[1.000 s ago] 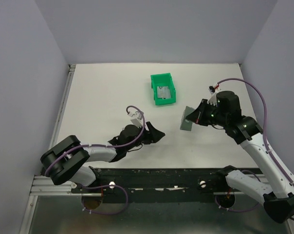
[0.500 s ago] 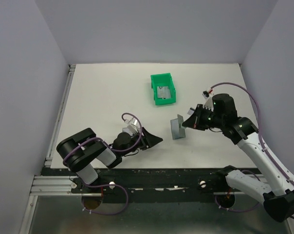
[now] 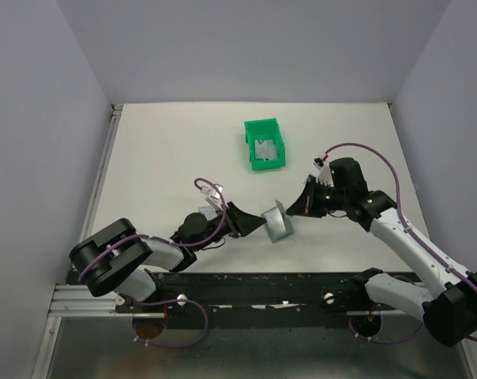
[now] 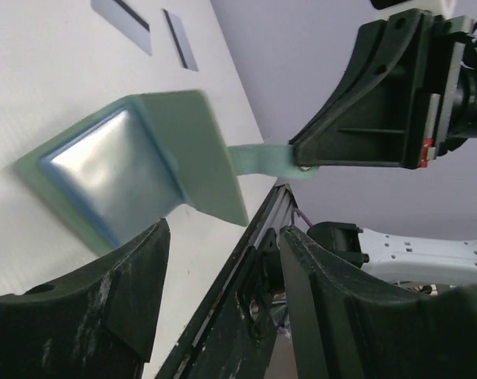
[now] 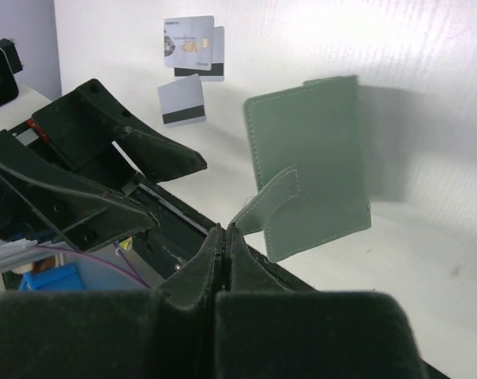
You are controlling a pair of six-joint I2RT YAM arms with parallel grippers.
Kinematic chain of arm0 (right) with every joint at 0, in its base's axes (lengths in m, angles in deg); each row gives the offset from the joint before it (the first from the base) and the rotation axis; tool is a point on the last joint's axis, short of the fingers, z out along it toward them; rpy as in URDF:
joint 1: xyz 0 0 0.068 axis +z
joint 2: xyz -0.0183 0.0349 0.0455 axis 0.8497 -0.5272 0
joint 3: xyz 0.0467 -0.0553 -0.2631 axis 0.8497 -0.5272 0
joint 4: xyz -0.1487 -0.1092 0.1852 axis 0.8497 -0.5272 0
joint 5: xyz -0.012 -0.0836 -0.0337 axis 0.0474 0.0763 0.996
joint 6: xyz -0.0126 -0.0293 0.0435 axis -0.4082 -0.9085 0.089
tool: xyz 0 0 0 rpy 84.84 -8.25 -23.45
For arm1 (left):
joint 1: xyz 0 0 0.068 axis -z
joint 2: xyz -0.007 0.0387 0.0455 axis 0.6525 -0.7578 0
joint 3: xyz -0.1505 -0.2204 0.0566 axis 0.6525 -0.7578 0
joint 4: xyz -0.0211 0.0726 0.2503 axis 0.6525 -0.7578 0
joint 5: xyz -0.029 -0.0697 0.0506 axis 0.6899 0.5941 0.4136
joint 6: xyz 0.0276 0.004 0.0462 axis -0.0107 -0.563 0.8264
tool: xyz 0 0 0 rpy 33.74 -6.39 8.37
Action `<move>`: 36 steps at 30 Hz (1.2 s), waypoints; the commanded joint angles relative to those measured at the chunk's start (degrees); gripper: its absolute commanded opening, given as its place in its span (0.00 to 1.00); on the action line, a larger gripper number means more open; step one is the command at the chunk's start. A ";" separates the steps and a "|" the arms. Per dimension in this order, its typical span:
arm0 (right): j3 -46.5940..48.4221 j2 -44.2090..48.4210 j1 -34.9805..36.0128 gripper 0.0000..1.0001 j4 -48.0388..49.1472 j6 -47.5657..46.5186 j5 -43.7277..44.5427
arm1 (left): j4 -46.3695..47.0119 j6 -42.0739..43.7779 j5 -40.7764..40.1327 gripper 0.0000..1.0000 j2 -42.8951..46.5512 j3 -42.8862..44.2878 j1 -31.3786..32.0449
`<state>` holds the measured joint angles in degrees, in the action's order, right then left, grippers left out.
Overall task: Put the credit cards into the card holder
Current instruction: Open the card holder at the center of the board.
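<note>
The grey-green card holder [image 3: 276, 226] hangs half open by its strap between my two grippers, its lower edge clear of the table. My right gripper [image 3: 295, 209] is shut on that strap [image 5: 274, 197]. In the left wrist view the card holder [image 4: 136, 170] shows a shiny grey-blue pocket. My left gripper [image 3: 254, 223] is open, its tips just left of the holder with nothing between them [image 4: 227, 229]. Three credit cards lie on the white table past the holder; one [image 5: 181, 101] shows a black stripe, and two overlap [image 5: 189, 43]. The left wrist view shows two credit cards [image 4: 122, 12].
A bright green bin [image 3: 254, 126] with something flat and grey inside stands behind the grippers at mid table. The black rail [image 3: 270, 280] of the table's front edge runs close under both grippers. Pale walls close the table in on three sides.
My right gripper has carried the card holder left and nearer the front edge. My left gripper has risen a little, still open.
</note>
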<state>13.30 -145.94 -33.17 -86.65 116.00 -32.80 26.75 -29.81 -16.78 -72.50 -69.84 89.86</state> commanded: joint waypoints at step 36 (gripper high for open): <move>-5.68 0.85 -0.41 0.36 -10.15 -1.83 29.16 | -47.84 18.06 -1.00 0.27 -19.17 39.77 10.38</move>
<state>5.19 -146.31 -33.19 -93.58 115.02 -7.95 -16.61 -13.86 -20.06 -88.76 -33.60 99.32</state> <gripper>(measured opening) 0.254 0.281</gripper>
